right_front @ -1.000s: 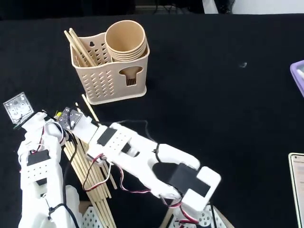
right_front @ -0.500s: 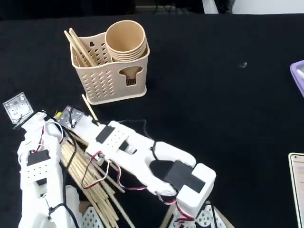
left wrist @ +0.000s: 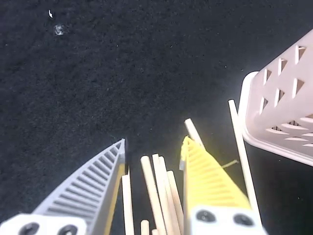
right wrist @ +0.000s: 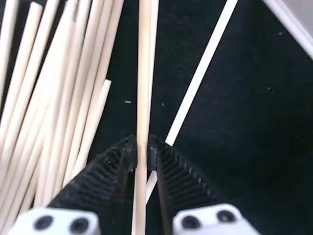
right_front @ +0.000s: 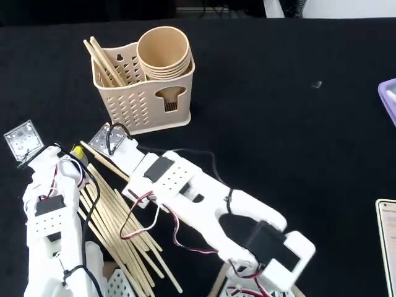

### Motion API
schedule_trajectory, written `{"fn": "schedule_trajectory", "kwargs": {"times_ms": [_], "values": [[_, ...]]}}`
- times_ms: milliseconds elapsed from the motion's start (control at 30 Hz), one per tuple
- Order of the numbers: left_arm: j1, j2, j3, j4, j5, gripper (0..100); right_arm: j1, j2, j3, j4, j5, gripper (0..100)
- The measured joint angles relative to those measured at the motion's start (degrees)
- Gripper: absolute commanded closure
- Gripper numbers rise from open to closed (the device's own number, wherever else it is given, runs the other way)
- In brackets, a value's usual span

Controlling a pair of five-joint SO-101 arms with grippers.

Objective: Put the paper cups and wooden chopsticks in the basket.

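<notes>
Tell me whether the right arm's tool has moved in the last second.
Yes. The right tool, shut on a chopstick, has shifted closer to the basket in the high view.

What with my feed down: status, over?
Right gripper shut on one chopstick. Left gripper open over pile. Cups in basket, some sticks too. Grippers close together.

Black cloth over table [right_front: 297, 154], purple tray [right_front: 388, 99] at right (cut by edge), pale wall [right_front: 346, 7] far right
</notes>
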Motion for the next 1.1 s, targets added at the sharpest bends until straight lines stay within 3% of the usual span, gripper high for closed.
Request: {"fn": "schedule_trajectory", "kwargs": {"times_ms": [167,367,500,633,800,1100], "values": [[0.09,0.0,0.0,0.0,0.0,81,0.35,-3.96,0.44,-0.09,0.0,98.8],[0.09,0.0,0.0,0.0,0.0,81,7.38,-19.34,-1.85,7.91,0.0,98.8],[0.09,0.0,0.0,0.0,0.0,81,11.16,-30.68,-3.69,6.15,0.0,98.7],[0.09,0.0,0.0,0.0,0.0,81,12.75,-36.57,-3.69,-5.1,0.0,98.7],[0.09,0.0,0.0,0.0,0.0,81,13.19,-35.96,-3.69,-26.64,-0.18,98.7],[0.09,0.0,0.0,0.0,0.0,81,13.1,-16.7,-3.69,-65.76,-0.18,98.7]]}}
